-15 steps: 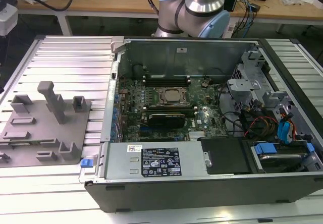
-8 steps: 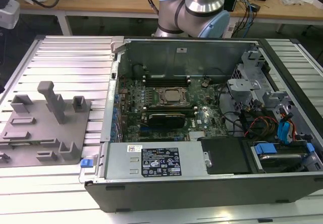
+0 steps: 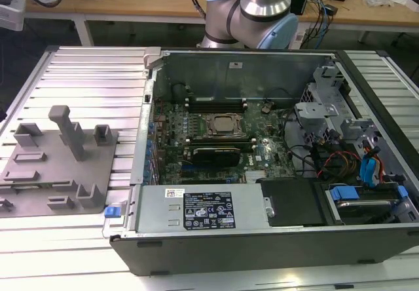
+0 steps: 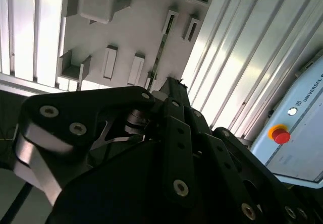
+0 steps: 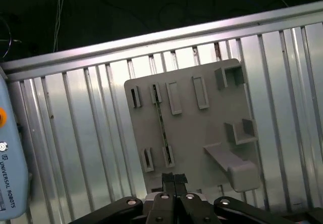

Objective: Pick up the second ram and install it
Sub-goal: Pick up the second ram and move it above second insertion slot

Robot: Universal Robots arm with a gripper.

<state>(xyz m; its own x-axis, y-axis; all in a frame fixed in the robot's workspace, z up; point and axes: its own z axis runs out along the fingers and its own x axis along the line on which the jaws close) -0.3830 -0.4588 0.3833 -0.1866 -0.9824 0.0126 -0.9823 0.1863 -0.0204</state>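
Note:
The second ram [image 5: 160, 125] is a thin dark stick seen edge-on. It stands in a slot of the grey fixture plate [image 5: 202, 133], and I also see it as a thin line [image 4: 161, 47] on the plate [image 4: 136, 27]. My gripper [image 5: 174, 177] hangs well above the plate with its two black fingertips pressed together and nothing between them. In the second wrist view the gripper [image 4: 171, 82] points at the stick's near end. In the exterior view the plate [image 3: 39, 186] lies to the left of the open computer case [image 3: 262, 238].
Inside the case are the square processor socket [image 3: 222, 126], long memory slots [image 3: 216, 101] behind it and a black block [image 3: 213, 155] in front. The plate carries a tall post [image 3: 69, 130] and several brackets. A pendant with a red button [image 4: 280, 134] lies beside the ribbed metal table [image 5: 91, 148].

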